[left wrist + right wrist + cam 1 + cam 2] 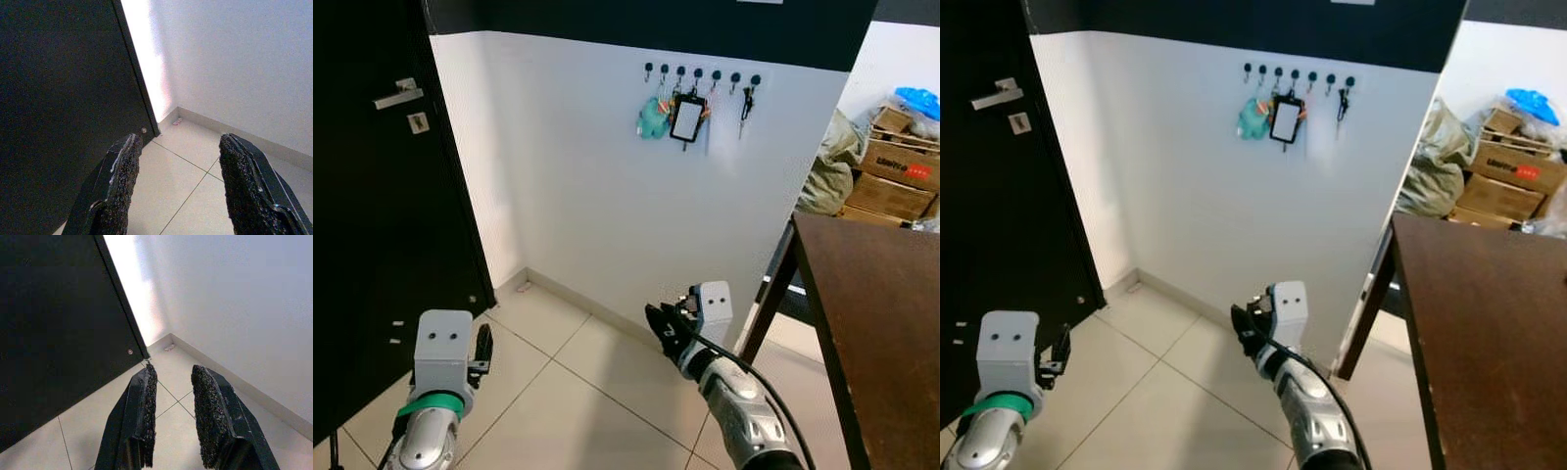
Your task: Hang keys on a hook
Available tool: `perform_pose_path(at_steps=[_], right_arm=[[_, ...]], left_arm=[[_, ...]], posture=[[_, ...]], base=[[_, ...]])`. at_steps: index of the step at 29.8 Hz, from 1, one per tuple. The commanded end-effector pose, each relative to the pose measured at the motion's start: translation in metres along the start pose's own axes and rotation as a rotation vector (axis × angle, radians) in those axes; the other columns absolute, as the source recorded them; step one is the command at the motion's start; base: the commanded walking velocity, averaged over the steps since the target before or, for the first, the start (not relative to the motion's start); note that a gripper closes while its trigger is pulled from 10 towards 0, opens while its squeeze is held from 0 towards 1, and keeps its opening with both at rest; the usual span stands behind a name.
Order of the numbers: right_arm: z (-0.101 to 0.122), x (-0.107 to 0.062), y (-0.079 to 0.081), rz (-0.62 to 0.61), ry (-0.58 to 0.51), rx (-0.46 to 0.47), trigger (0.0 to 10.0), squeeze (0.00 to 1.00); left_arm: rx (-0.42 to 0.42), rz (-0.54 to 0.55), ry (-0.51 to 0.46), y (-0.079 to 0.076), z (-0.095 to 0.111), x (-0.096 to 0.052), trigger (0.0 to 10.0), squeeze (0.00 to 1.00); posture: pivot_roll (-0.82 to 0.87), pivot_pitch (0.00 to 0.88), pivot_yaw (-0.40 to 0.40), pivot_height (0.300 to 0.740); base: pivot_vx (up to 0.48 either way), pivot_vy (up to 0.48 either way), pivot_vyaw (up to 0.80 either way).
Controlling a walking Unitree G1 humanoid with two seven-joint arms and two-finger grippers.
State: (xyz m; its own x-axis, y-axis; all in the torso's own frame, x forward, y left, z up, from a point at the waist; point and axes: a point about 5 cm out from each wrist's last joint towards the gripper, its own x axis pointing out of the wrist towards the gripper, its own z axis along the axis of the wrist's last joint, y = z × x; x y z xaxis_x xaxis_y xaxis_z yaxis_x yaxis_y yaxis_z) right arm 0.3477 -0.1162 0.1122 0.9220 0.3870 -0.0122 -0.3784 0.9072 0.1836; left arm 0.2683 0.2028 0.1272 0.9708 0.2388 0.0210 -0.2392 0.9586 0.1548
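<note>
**Ana:** While both arms hang low over the pale tiled floor [568, 392], how far along would you say this is?

**Ben:** Hard to call. High on the white wall [568, 176] sits a row of 7 small black hooks [699, 72]. A dark bunch that looks like keys [745, 102] dangles from 1 hook near the right end, so the hanging may already be done. I cannot make out the bunch well enough to be sure.

**Ana:** And the grippers?

**Ben:** The left gripper [178, 186] has its 2 black fingers spread wide with nothing between them. The right gripper [173, 416] has only a narrow gap between its fingers, also empty. Both point toward the corner by the black door [372, 196], well apart from the hooks.

**Ana:** So if keys are to go up, what is left?

**Ben:** Perhaps nothing: neither gripper holds any, and I see no loose keys.

**Ana:** What else hangs there?

**Ben:** A teal plush toy [652, 117] and a black-framed card holder [687, 117], side by side on the middle hooks.

**Ana:** Anything in the way?

**Ben:** A dark brown wooden table [881, 313] stands close on the right, just beside the right arm. Cardboard boxes [901, 162] pile up beyond it.
</note>
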Motion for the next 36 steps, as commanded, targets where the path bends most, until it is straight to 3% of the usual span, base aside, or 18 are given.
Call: perform_pose_path(at_steps=[1, 9, 32, 36], right_arm=[[-0.0087, -0.0026, 0.0005, -0.001, 0.027, 0.01, 10.0, 0.0], [-0.0089, -0.0029, 0.0009, -0.003, 0.026, 0.013, 10.0, 0.0], [-0.009, -0.003, 0.0004, -0.003, 0.028, 0.018, 10.0, 0.0], [-0.009, -0.0023, 0.0013, -0.002, 0.028, 0.023, 10.0, 0.0]], left_arm=[[-0.004, 0.002, 0.02, 0.0008, -0.0051, -0.0018, 10.0, 0.0], [-0.009, -0.009, 0.023, -0.0013, -0.0056, -0.0026, 10.0, 0.0], [-0.023, -0.023, 0.021, -0.0032, -0.005, -0.0054, 10.0, 0.0], [0.023, -0.04, 0.006, -0.0042, -0.0016, -0.0062, 10.0, 0.0]], posture=[[-0.09, 0.0, 0.07, 0.74], [-0.09, 0.0, 0.075, 0.74], [-0.09, 0.0, 0.071, 0.74], [-0.08, 0.0, 0.069, 0.74]], base=[[0.0, 0.0, 0.0], [0.0, 0.0, 0.0], [0.0, 0.48, 0.0], [0.0, -0.354, 0.0]])
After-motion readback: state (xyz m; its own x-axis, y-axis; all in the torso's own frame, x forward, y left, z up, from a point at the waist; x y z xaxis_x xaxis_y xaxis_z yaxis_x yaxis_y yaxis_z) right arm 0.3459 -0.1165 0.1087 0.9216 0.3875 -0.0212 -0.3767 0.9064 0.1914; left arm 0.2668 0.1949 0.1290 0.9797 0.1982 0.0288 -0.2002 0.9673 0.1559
